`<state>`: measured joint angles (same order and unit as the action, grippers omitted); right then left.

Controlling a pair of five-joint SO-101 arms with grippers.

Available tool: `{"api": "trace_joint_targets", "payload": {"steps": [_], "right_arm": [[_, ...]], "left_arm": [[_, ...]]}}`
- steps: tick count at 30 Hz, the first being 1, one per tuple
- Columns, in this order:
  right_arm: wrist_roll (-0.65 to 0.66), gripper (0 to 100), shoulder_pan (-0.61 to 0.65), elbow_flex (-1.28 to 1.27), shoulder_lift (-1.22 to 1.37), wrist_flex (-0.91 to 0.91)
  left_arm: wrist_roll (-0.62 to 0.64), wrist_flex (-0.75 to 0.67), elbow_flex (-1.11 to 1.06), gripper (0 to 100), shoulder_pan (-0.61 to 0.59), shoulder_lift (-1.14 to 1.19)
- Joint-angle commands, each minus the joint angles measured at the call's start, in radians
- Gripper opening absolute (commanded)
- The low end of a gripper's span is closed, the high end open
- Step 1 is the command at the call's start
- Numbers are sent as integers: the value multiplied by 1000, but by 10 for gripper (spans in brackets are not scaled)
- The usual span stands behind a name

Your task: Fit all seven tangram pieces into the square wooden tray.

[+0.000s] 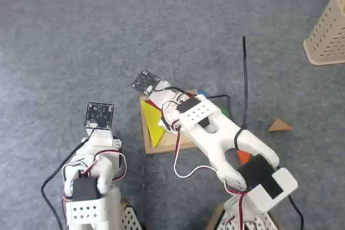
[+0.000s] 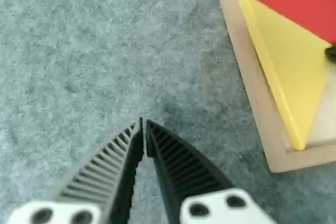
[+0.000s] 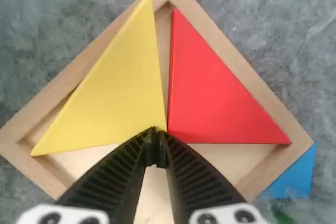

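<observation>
Right gripper (image 3: 154, 135) closed on nothing above wooden tray (image 3: 245, 76) centre, at yellow triangle (image 3: 115, 93) and red triangle (image 3: 210, 98) tips; left gripper (image 2: 143, 124) closed over grey carpet (image 2: 105, 35) left of tray.

bright, even light w/ soft shadows

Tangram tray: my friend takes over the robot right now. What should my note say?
Left claw: shut, empty, over the grey carpet beside the square wooden tray.
Right claw: shut, empty, over the tray's middle.
Done: large yellow triangle and large red triangle lie in the tray.
Left: five pieces. The blue piece, green piece, orange piece and tan wooden triangle lie outside.
</observation>
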<state>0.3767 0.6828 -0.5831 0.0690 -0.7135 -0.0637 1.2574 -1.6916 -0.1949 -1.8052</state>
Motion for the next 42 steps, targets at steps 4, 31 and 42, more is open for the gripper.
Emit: {"api": "trace_joint_targets", "payload": {"steps": [4, 31, 42], "right_arm": [[0, 7, -12, 20, -15, -30], [-354, 9, -282, -14, -211, -116], [-333, 196, -254, -35, -105, -151]], "left_arm": [[-5, 6, 7, 12, 0, -18], [-5, 6, 7, 12, 0, -18], [-5, 6, 7, 12, 0, -18]]}}
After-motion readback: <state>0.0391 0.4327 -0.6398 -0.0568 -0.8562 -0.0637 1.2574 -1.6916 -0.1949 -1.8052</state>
